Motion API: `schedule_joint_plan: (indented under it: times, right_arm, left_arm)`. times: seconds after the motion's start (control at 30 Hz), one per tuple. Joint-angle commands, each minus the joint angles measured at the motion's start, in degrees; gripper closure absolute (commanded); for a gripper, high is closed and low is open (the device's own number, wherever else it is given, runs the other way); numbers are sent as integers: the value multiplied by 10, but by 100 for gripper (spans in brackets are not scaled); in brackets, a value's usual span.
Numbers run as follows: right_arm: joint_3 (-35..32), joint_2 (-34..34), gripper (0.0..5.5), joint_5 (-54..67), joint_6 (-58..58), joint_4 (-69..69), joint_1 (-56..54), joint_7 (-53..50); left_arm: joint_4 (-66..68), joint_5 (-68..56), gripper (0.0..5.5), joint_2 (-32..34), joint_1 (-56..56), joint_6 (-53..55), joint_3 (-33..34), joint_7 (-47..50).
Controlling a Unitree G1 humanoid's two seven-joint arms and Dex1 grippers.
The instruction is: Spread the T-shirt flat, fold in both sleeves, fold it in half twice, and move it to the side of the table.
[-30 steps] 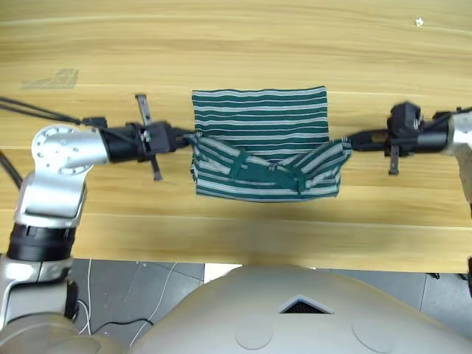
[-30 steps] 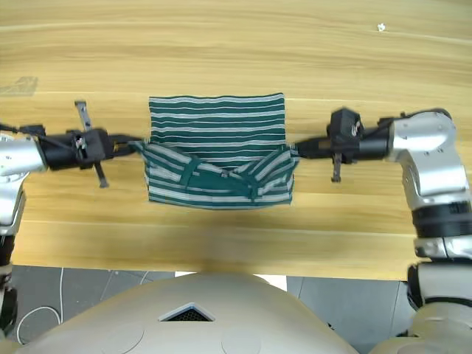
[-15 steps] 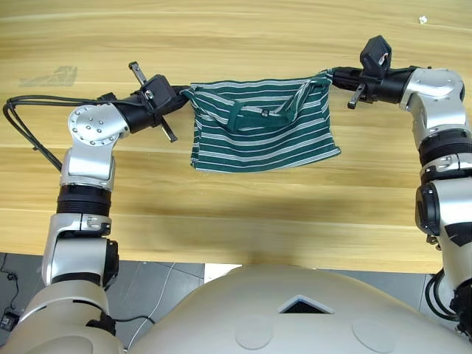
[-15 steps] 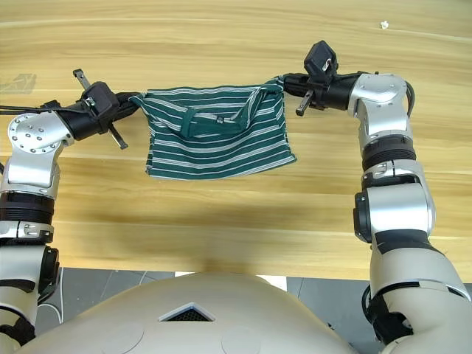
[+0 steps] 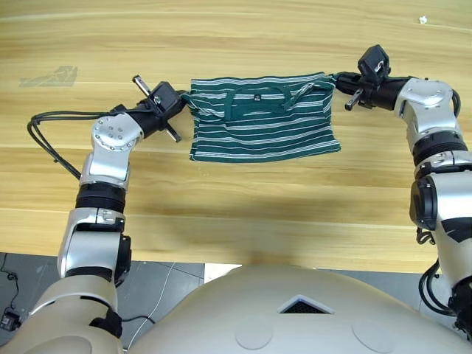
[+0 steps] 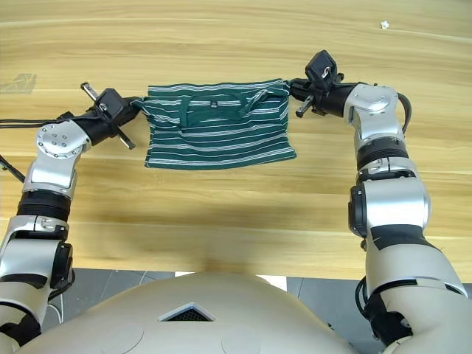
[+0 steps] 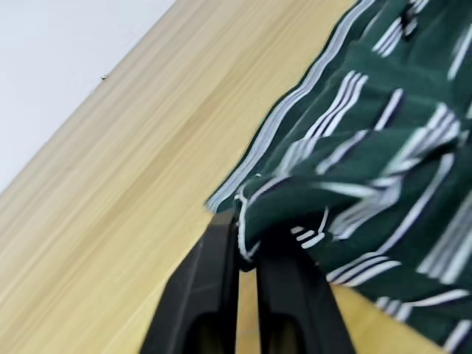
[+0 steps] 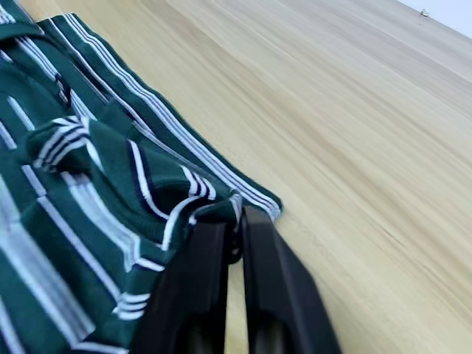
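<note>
The green T-shirt (image 5: 262, 122) with white stripes lies folded as a wide rectangle in the middle of the wooden table, its collar showing near the far edge of the fold. My left gripper (image 5: 183, 99) is shut on the T-shirt's far left corner (image 7: 247, 214). At the far right corner (image 8: 221, 206) my right gripper (image 5: 333, 77) is shut on the cloth too. Both corners sit low, a hand's width above the tabletop, with the fabric stretched between the two grippers.
The wooden table (image 5: 236, 214) is bare in front of and behind the shirt. A small white speck (image 5: 420, 20) lies at the far right. A faint grey mark (image 5: 50, 76) sits at the far left. The table's near edge runs just ahead of my torso.
Both grippers carried the near edge of the T-shirt up and over to the far side, folding it in half, then lowered the held corners toward the table.
</note>
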Motion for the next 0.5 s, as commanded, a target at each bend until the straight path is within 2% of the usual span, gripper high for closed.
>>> schedule_joint_plan:
  times: [0.03, 0.23, 0.5]
  right_arm:
    - [-17, 2, 450, -18, 3, 16, -30, -88]
    - [-21, 0, 446, -39, 10, 31, -25, -144]
    - [-28, 8, 446, -44, -11, 26, -3, -130]
  left_arm:
    - [5, 28, 452, -19, -5, 29, 9, 76]
    - [35, 21, 361, -37, -28, 59, 53, 174]
    - [44, 21, 249, -57, -7, 51, 52, 184]
